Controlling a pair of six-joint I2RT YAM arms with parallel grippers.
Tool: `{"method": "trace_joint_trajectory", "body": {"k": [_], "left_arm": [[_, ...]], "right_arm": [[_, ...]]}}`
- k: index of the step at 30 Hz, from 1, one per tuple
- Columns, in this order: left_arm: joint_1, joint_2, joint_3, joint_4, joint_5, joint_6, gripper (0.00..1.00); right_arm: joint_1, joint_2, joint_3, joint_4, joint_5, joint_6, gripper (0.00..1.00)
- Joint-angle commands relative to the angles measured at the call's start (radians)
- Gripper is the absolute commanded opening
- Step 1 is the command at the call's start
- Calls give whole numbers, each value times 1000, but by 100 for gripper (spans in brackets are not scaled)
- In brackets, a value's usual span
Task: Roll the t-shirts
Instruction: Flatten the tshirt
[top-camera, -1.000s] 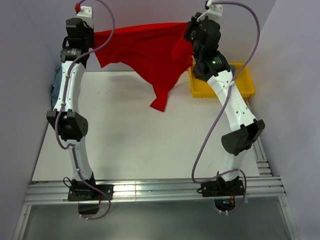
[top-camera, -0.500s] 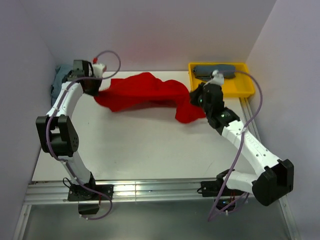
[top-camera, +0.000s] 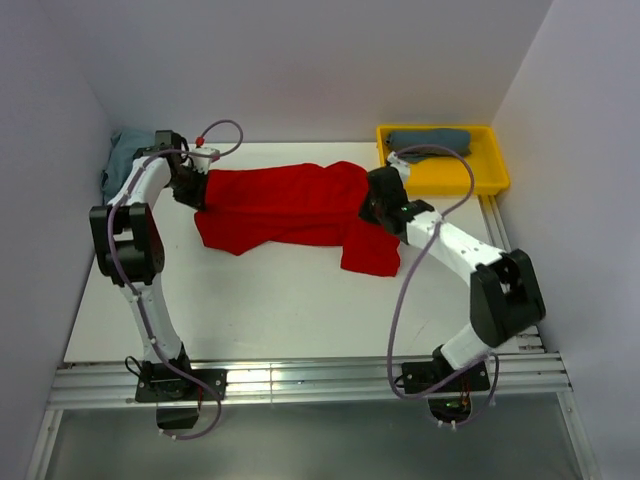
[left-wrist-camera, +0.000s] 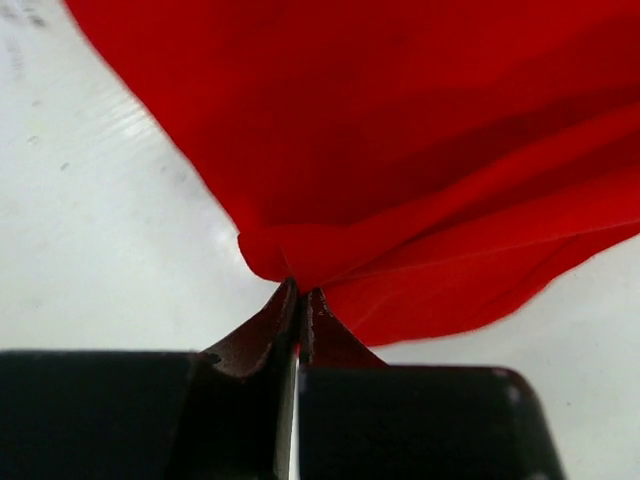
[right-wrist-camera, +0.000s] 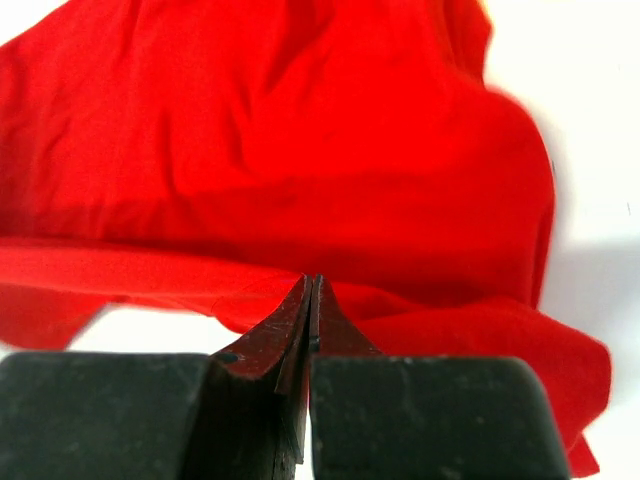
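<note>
The bright red t-shirt (top-camera: 285, 205) lies stretched across the back of the white table, wrinkled, with a flap hanging toward the front right. My left gripper (top-camera: 196, 190) is shut on its left edge; in the left wrist view the jaws pinch a corner of the red t-shirt (left-wrist-camera: 400, 150) at my left gripper (left-wrist-camera: 300, 292). My right gripper (top-camera: 368, 208) is shut on the right edge; the right wrist view shows the red t-shirt (right-wrist-camera: 270, 150) pinched at my right gripper (right-wrist-camera: 312, 282). A dark slate-blue t-shirt (top-camera: 428, 141) lies in the yellow tray. A light teal t-shirt (top-camera: 122, 156) sits at the far left.
The yellow tray (top-camera: 490, 178) stands at the back right corner. Purple-grey walls close in the table on the left, back and right. An aluminium rail (top-camera: 300, 380) runs along the near edge by the arm bases.
Both arms have come down from holding the red shirt high in the air and have laid it flat on the table, still stretched between the two grippers.
</note>
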Motion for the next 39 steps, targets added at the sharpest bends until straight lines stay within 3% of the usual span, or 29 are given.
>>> {"method": "trace_joint_trajectory", "body": {"k": [1,7,8,12,20,24,34,39], "left_arm": [[12,84,87,-46,54,-15,8],[6,112,116,40,73,-67,42],[6,96,101,60,73,-72,53],[10,-70,-58,156,77,-83,72],[20,-296,-361,135,94,-106,75],[17,-287,-450,207,108,-159,74],[14,-175,-490,350,200,-291,71],[7,-149,-478,355,218,-317,63]], "right_arm": [[-9,117,128,-26,70,-35,0],[-28,274,261,-40,67,-27,0],[-29,295,269,-40,73,-24,0],[-45,320,265,-21,80,-7,0],[-71,319,240,9,49,5,0],[-71,317,235,11,40,7,0],[-71,306,232,5,35,8,0],[-71,305,240,0,35,8,0]]}}
